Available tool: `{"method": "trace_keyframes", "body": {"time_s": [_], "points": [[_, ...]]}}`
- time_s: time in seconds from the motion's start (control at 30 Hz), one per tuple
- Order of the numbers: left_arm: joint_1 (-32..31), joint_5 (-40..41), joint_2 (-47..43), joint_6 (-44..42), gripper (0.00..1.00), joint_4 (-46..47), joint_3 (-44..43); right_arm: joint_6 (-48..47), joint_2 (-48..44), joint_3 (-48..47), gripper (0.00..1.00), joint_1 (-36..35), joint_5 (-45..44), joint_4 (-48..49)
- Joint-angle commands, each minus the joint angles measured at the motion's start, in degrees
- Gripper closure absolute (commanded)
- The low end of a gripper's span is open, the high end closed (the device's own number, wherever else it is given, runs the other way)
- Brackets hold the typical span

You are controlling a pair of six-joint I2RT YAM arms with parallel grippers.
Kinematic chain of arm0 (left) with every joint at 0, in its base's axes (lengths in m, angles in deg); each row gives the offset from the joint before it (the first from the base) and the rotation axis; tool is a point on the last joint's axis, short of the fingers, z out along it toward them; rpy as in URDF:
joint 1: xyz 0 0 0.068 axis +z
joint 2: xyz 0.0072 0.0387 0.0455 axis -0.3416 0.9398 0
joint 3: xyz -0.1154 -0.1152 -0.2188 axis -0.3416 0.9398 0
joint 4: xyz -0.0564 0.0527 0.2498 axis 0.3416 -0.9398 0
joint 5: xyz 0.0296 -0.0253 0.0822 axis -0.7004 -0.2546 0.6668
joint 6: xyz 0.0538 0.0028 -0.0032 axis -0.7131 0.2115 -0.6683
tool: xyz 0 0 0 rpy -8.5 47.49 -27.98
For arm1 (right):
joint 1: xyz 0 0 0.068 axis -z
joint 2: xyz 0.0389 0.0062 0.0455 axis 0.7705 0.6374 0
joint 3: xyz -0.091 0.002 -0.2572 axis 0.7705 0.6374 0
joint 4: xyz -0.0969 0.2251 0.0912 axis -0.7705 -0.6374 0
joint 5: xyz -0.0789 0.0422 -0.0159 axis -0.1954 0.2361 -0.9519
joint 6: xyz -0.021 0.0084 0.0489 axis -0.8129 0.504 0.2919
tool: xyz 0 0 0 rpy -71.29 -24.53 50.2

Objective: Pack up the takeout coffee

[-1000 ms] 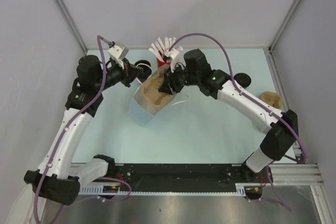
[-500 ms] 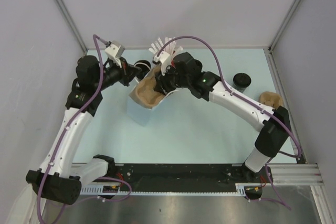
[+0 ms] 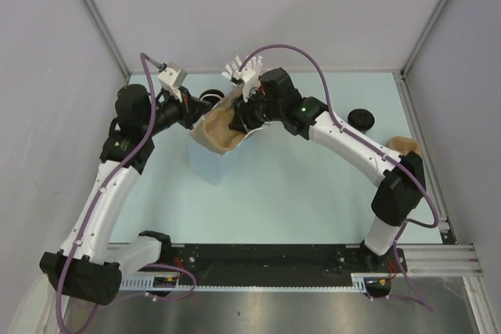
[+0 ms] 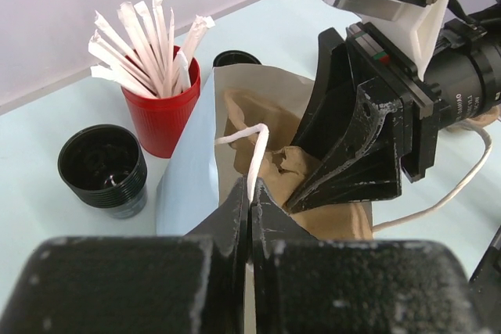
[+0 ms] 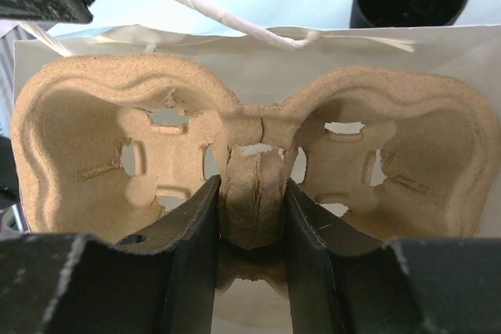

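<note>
takeout coffee [image 4: 102, 166] upright, long axis vertical, open mouth up. It stands on the surface [image 3: 297, 185] at the far side, just beside the red cup [image 4: 160, 115] of white sticks [image 3: 239, 66] and just behind the white paper bag [image 3: 210, 158]. second black cup [image 3: 361, 119] also upright, well apart on the right. left tool [image 4: 250, 193] pinched together on the bag's white cord handle [image 4: 254, 146]. right tool [image 5: 252, 193] clamped on the centre ridge of the cardboard tray [image 5: 86, 131], which sits tilted in the bag mouth. Surface is pale blue-green, with pale grey walls and metal corner posts [image 3: 94, 13]. Another tan tray [image 3: 403, 145] lies at the right edge. Versus a second ago: right arm and tray have shifted left and back, bag mouth pulled with them, both black cups unmoved, and the right-hand one is now clear of the arm.
</note>
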Motion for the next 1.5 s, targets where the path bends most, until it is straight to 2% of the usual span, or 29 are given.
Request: {"method": "trace_keyframes", "body": {"time_s": [0.0, 0.13, 0.33, 0.93, 1.0, 1.03, 1.13, 1.27, 1.47], "points": [[0.43, -0.29, -0.63, 1.41, 1.00, 1.47, 0.24, 2.14, 0.38, -1.88, 0.63, 0.75, 3.91, -0.11], [0.61, -0.20, -0.90, 1.50, 1.00, 1.73, 0.50, 5.65, 0.21, -1.70, 0.63, 2.24, 8.75, 0.24], [0.70, -0.11, -0.72, 1.59, 1.00, 1.82, 0.41, 7.42, -0.06, -0.99, 0.62, 1.71, 9.11, 0.86], [0.87, 1.29, -1.07, 2.20, 1.00, 2.70, 1.38, 0.12, 1.70, -2.31, 0.63, -2.94, -9.94, -1.51], [0.87, 1.29, -1.07, 2.20, 1.00, 2.87, 1.47, 0.56, 2.40, -3.19, 0.63, -2.60, -9.01, -2.04], [0.87, 1.21, -1.07, 2.29, 1.00, 2.88, 1.47, 1.69, 2.49, -3.89, 0.63, -1.72, -3.78, -2.13], [0.96, 1.03, -1.16, 2.29, 1.00, 2.79, 1.47, 6.88, 2.67, -4.60, 0.63, 1.27, 3.54, -1.43], [0.96, 0.94, -1.34, 2.55, 1.00, 3.05, 1.73, 8.91, 2.05, -4.60, 0.62, 2.77, 6.29, -0.72], [0.96, 0.68, -1.07, 2.82, 1.00, 3.31, 1.55, 9.61, 2.93, -4.51, 0.62, 2.68, 4.45, -0.99]]}}
